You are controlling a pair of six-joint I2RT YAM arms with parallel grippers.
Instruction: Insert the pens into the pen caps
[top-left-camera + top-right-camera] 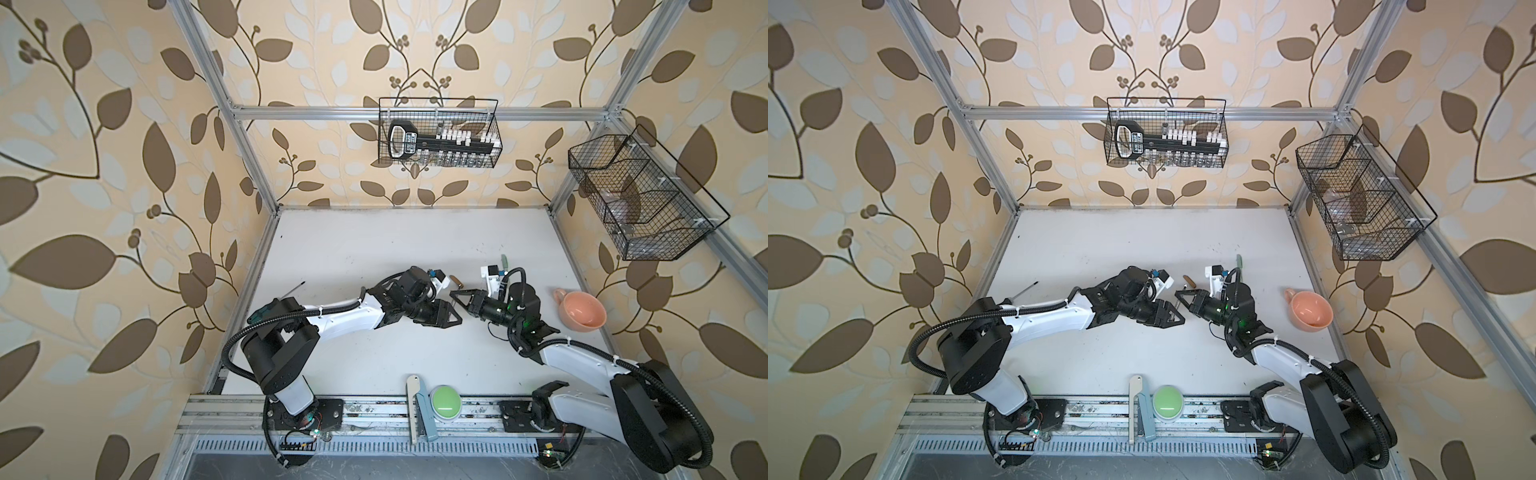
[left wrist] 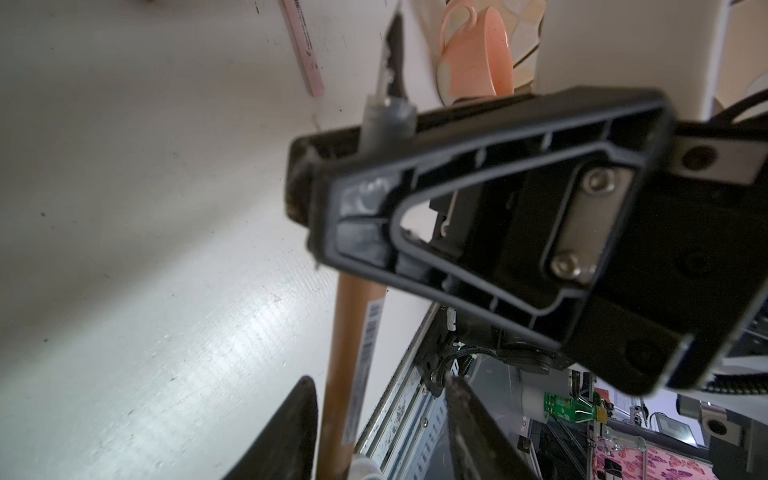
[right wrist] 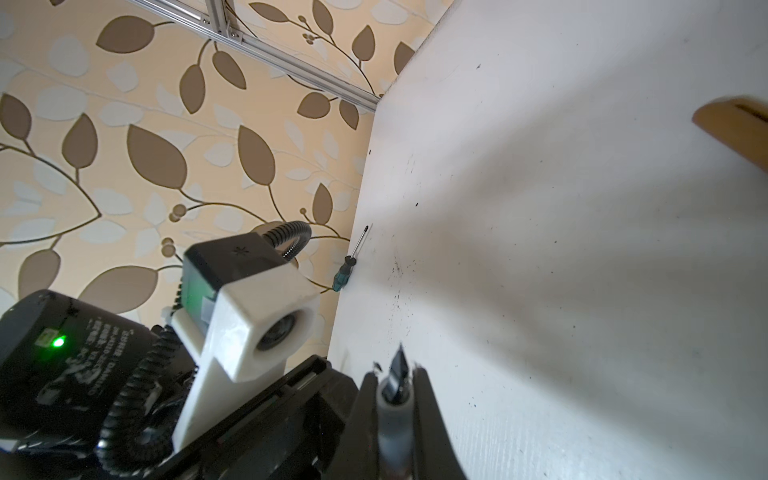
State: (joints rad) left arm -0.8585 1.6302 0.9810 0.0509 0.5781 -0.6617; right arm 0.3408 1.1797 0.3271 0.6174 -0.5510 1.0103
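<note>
Brown pen: uncapped, dark tip bare; clamped near the tip by the right end effector.
Left end effector: jaws spread loosely around the pen's rear end, not clenched.
Brown cap: lying on the counter just beyond both end effectors, not yet fitted.
Done: no capped pen is seen.
Left: the brown capping at least, as judged.
Pens counted: two, brown and a pink pen.
Caps counted: one.
Green piece: one; pen or cap cannot be told.

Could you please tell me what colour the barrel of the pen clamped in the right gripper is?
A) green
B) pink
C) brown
C: the right gripper is shut near the dark tip of a pen whose barrel shows brown in the left wrist view.
</note>
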